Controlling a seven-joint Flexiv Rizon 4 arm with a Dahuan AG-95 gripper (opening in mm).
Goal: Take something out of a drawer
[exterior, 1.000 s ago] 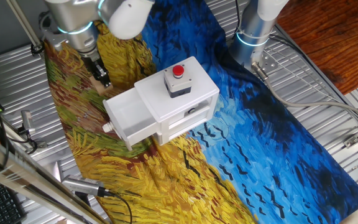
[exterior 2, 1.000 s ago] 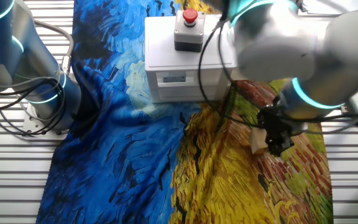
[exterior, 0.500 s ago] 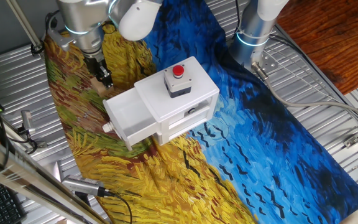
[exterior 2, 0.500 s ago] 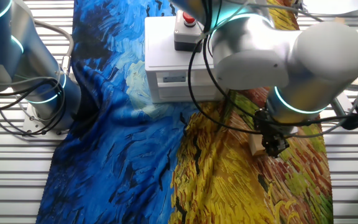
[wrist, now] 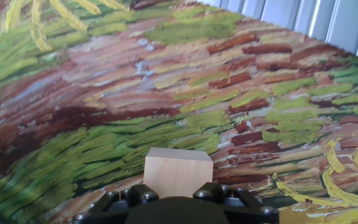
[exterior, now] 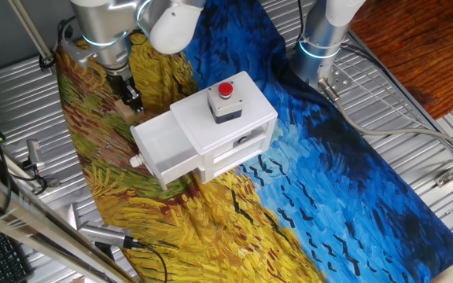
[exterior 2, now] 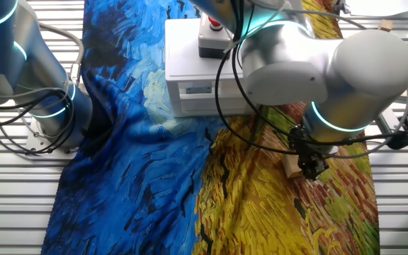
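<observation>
The small tan wooden block (wrist: 178,172) sits between my gripper's (wrist: 178,198) jaws, low over the green and brown painted cloth. In the other fixed view the block (exterior 2: 291,165) shows beside the black gripper (exterior 2: 310,168), at the cloth to the right of the white box (exterior 2: 190,71). My gripper (exterior: 133,100) is shut on the block. The upper white drawer (exterior: 163,145) stands pulled out, its inside bare, with its round knob (exterior: 134,161) at the front. The gripper is behind and to the left of the drawer.
A grey box with a red button (exterior: 225,101) stands on the white box. The side of the white box has a dark opening. A second arm's base (exterior: 321,39) stands at the back. Tools (exterior: 104,234) lie on the slatted table at the front left.
My gripper has come down a little with the block towards the cloth during the last second; over the last half second it has hardly moved. The drawer has not moved.
</observation>
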